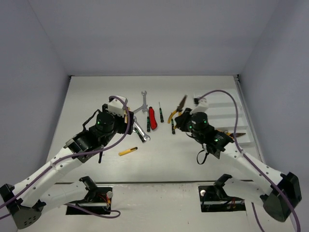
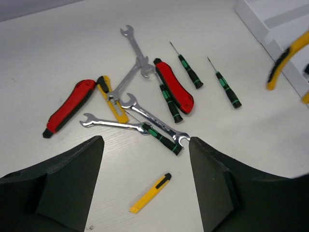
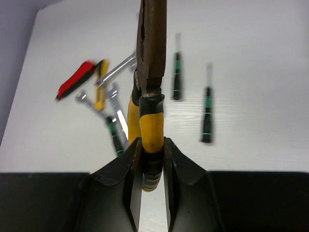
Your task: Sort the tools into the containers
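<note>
My right gripper (image 3: 152,143) is shut on one handle of yellow-handled pliers (image 3: 151,72), which hang above the table with their dark nose pointing away from the fingers. From above, the pliers (image 1: 180,107) show beside the white tray (image 1: 224,112). My left gripper (image 2: 146,141) stands open with nothing between its fingers. It hovers over a pile of tools: silver wrenches (image 2: 113,124), two red-handled cutters (image 2: 70,106), and black-and-green screwdrivers (image 2: 189,71). A yellow cutter (image 2: 150,193) lies alone on the table below the open jaws.
The tray's corner (image 2: 270,24) shows at the left wrist view's upper right. A dark tool (image 1: 238,135) lies in one tray compartment. White walls enclose the table on three sides. The lone yellow cutter (image 1: 128,151) lies nearer the arm bases than the pile.
</note>
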{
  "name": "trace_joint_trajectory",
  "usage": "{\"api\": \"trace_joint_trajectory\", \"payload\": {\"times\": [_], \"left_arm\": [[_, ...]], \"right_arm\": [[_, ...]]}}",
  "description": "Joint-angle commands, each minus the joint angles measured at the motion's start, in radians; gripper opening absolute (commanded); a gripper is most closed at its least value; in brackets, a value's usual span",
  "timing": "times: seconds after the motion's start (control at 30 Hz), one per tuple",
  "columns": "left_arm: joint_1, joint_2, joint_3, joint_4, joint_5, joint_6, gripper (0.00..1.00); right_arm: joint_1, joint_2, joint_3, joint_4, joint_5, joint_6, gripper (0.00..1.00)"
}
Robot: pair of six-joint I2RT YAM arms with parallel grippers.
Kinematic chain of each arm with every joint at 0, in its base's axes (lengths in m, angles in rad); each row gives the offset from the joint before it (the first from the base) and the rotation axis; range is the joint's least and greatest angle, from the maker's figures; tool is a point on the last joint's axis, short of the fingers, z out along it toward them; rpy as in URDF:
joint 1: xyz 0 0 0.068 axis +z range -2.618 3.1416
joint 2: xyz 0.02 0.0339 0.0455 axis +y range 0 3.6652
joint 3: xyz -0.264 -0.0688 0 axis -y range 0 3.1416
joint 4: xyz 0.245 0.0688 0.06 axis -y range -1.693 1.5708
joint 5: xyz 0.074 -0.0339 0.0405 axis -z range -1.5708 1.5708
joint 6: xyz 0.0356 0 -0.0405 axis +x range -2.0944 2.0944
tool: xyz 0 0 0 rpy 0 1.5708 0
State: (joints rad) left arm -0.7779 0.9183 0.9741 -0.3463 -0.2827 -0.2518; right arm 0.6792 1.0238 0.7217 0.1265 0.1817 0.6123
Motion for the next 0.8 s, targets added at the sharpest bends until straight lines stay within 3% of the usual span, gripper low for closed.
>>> {"api": "trace_joint_trajectory", "payload": {"times": [0.0, 0.2, 0.23, 0.37, 0.53, 0.77], "left_arm": [[0.008, -0.031, 0.051, -0.001, -0.131, 0.020, 0.69], [0.034, -0.021, 0.058, -0.029, -0.149, 0.028, 0.70], [0.045, -0.015, 0.065, -0.046, -0.146, 0.028, 0.71], [0.104, -0.009, 0.077, -0.080, -0.088, 0.025, 0.72], [0.218, -0.018, 0.054, -0.087, 0.007, 0.032, 0.74], [0.238, -0.047, -0.014, -0.058, 0.019, 0.052, 0.74]], "right_arm": [[-0.237, -0.138, -0.066, -0.035, 0.059, 0.120, 0.00], [-0.553, -0.189, -0.135, -0.141, -0.076, 0.130, 0.00], [-0.664, -0.178, -0.148, -0.156, -0.123, 0.123, 0.00], [-0.902, -0.087, -0.179, -0.149, -0.296, 0.098, 0.00], [-1.055, -0.008, -0.191, -0.091, -0.456, 0.083, 0.00], [-1.178, 0.095, -0.210, -0.049, -0.547, 0.070, 0.00]]}}
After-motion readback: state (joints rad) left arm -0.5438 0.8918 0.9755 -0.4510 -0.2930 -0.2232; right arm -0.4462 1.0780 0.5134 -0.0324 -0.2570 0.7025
